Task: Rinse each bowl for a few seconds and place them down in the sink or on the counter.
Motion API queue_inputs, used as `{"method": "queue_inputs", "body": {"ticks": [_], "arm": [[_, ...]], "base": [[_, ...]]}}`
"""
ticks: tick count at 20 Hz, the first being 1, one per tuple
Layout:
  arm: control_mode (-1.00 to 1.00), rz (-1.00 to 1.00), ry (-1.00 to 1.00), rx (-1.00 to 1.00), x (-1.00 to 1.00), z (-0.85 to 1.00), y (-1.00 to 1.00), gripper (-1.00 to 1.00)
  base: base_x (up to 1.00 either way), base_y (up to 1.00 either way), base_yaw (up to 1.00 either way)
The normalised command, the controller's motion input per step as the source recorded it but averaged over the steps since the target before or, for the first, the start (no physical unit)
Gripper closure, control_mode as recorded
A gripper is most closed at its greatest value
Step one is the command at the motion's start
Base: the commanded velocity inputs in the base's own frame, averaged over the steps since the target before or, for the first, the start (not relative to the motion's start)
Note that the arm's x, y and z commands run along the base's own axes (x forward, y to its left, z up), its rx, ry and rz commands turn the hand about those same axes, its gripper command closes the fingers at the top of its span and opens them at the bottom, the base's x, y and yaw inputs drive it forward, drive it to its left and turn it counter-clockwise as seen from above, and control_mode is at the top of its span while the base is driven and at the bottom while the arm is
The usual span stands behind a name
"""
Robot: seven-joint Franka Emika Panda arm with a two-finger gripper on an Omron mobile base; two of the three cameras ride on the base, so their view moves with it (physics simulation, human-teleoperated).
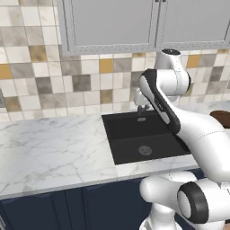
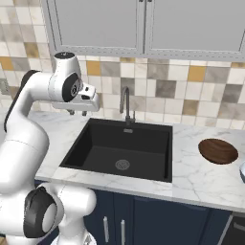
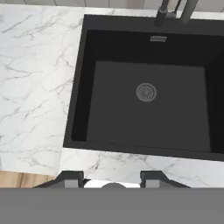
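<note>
1. Your gripper (image 2: 76, 112) hangs above the left rim of the black sink (image 2: 95, 143), fingers pointing down. In the hand view the two fingertips (image 3: 70, 179) stand apart with nothing between them: jaws open, empty.
2. The drain (image 3: 146, 92) lies ahead of your jaws, low in the basin.
3. The grey faucet (image 2: 125, 105) stands beyond the jaws at the back rim.
4. The dark brown bowl (image 2: 218, 150) sits on the marble counter (image 2: 196, 177), well apart from your jaws, across the sink.
</note>
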Motion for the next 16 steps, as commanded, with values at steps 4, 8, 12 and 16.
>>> {"method": "queue_inputs", "body": {"ticks": [4, 8, 12, 16], "arm": [[-1.00, -0.01, -0.04, 0.00, -0.11, 0.00, 0.00, -1.00], [-1.00, -0.04, -0.06, 0.00, -0.32, 0.08, -0.02, -1.00], [-1.00, -0.05, -0.04, 0.01, -0.38, 0.13, -0.12, -1.00], [-1.00, -0.04, -0.03, 0.01, -0.41, 0.12, -0.10, -1.00]], "base": [[0.00, 0.00, 0.00], [0.00, 0.00, 0.00], [0.00, 0.00, 0.00], [0.00, 0.00, 0.00]]}}
